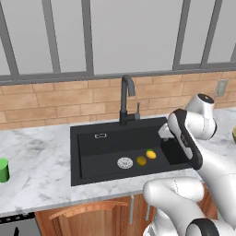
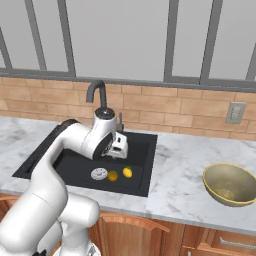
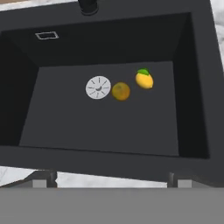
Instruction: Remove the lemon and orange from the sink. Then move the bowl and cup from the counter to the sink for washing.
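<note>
- The green cup (image 1: 3, 170) stands upright on the marble counter (image 1: 37, 156) at the far left of the left base view, well apart from the sink (image 1: 87, 152).
- The black sink sits in the counter below the brick wall, with its tall curved faucet (image 1: 126, 99) at the back rim.
- On the basin floor the round silver drain (image 3: 98, 87) lies left of the fruit.
- The orange (image 3: 120, 91) rests just beside the drain, on its right.
- The lemon (image 3: 144, 80), with a green tip, lies just right of the orange, close to it but apart.
- The gripper (image 2: 119, 146) hangs above the right half of the basin, jaws spread wide and holding nothing, clear of both fruits.
- The golden-tan bowl (image 2: 231, 184) sits upright on the counter well to the right of the sink, near the front edge.
</note>
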